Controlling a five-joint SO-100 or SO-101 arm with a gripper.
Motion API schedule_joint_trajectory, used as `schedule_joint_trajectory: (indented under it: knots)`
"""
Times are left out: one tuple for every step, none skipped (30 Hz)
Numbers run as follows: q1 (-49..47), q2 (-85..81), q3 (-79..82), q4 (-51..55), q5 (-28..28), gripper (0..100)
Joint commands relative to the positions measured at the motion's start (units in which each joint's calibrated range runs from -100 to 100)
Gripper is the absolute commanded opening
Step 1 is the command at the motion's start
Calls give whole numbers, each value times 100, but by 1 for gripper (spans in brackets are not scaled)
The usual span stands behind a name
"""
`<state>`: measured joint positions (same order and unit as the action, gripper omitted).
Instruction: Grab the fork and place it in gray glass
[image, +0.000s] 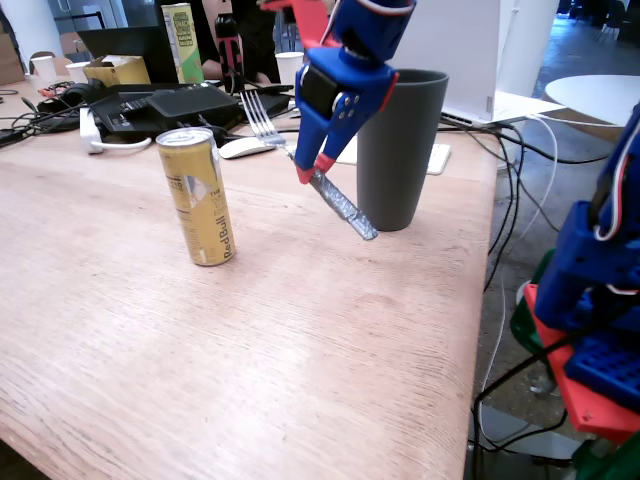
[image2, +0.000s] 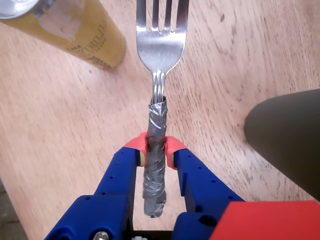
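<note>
Your blue gripper's (image2: 156, 154) red-tipped fingers (image2: 137, 144) clench the foil-wrapped handle of the silver four-tined fork (image: 300, 160), held tilted above the wooden desk (image: 250, 340) beside the tall dark-gray tumbler (image: 402, 150).

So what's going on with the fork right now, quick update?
Gripper shut on fork, foil handle clamped. Fork lifted off table, beside gray glass, not in it yet. Gold can stands apart.
</note>
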<state>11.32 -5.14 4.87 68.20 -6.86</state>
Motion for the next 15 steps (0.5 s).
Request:
schedule_joint_trajectory:
  knots:
    - [-49, -532, -29, -63, 20, 0]
    - [-235, -618, -29, -63, 20, 0]
    - [-387, -721, -29, -63, 20, 0]
    - [-506, -841, -29, -63, 20, 0]
    - [-692, -935, -29, -63, 20, 0]
    - [-827, -1012, -29, -71, 24, 0]
    - [-912, -1098, -29, -104, 24, 0]
    - [-997, -1166, -29, -129, 24, 0]
    - [-1081, -1235, -29, -129, 24, 0]
    - [-1115, -1321, -29, -129, 24, 0]
    - [-1115, -1407, -39, -153, 24, 0]
    - [-1115, -1484, -48, -161, 29, 0]
    - [-1115, -1570, -76, -161, 29, 0]
    - [-1132, -1664, -124, -170, 34, 0]
    - [-1132, -1775, -133, -178, 49, 0]
